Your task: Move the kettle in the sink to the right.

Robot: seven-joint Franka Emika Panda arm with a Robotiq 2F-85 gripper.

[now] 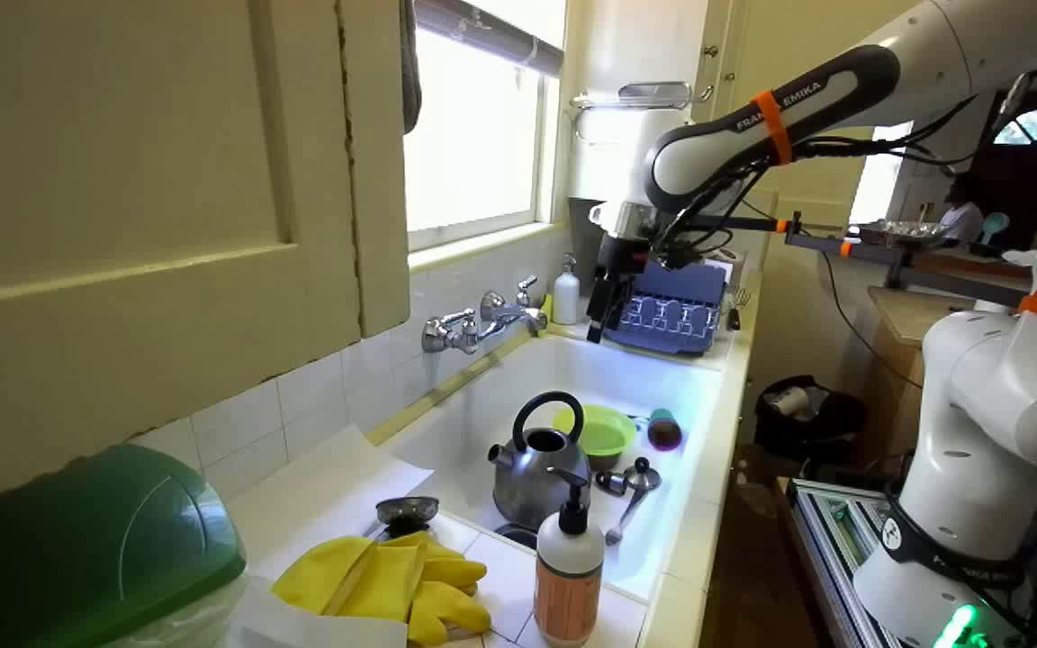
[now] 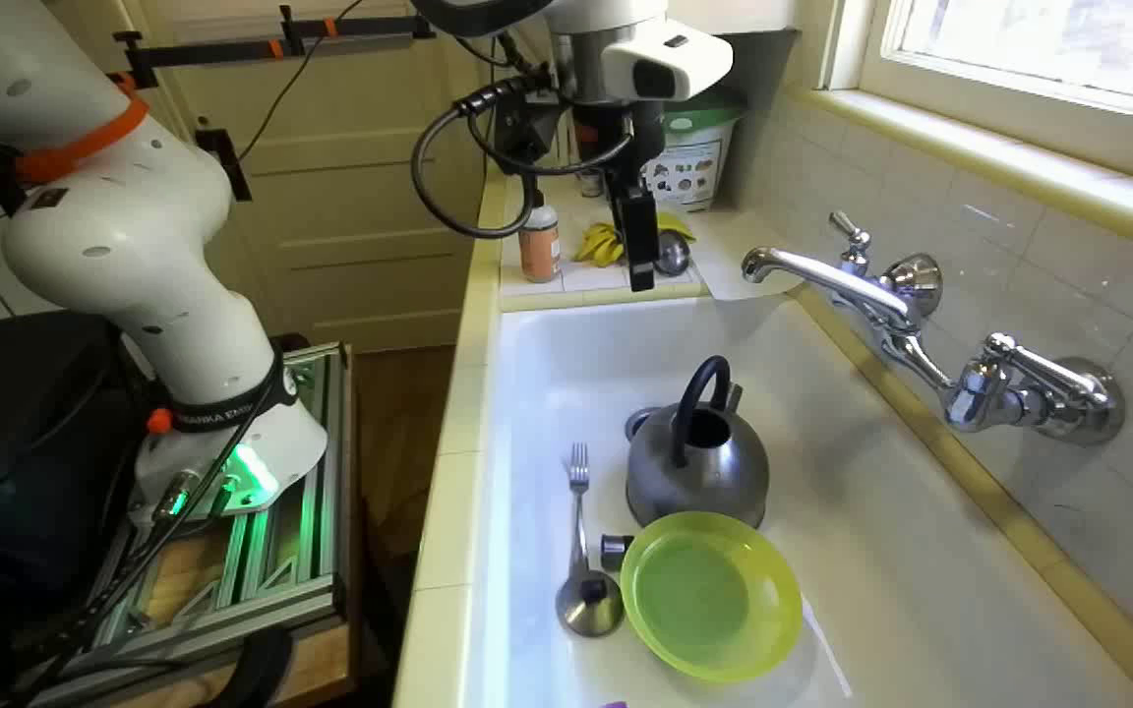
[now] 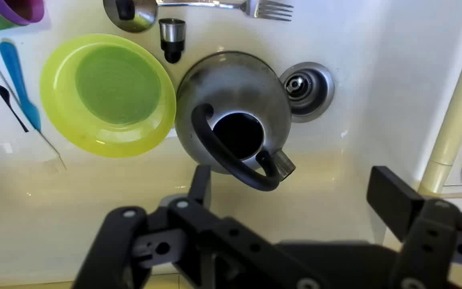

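Observation:
The grey metal kettle stands upright in the sink and shows in both exterior views (image 1: 517, 486) (image 2: 699, 477). In the wrist view, the kettle (image 3: 235, 76) has an uncovered dark opening and a black arched handle leaning over it. The white sink (image 1: 482, 405) also shows in an exterior view (image 2: 881, 560) and the wrist view (image 3: 323, 212). My gripper (image 3: 291, 184) is open and empty, its fingers wide apart. It is above the sink, clear of the kettle, and points down in both exterior views (image 1: 599, 326) (image 2: 641, 275).
In the sink, a green bowl (image 3: 108, 96) sits close beside the kettle. A round lid (image 3: 130, 14), a fork (image 3: 267, 9), a spout piece (image 3: 173, 38) and a cup (image 1: 664, 430) lie nearby. The faucet (image 2: 837, 290) juts over the sink. A pump bottle (image 1: 568, 567) stands at one end.

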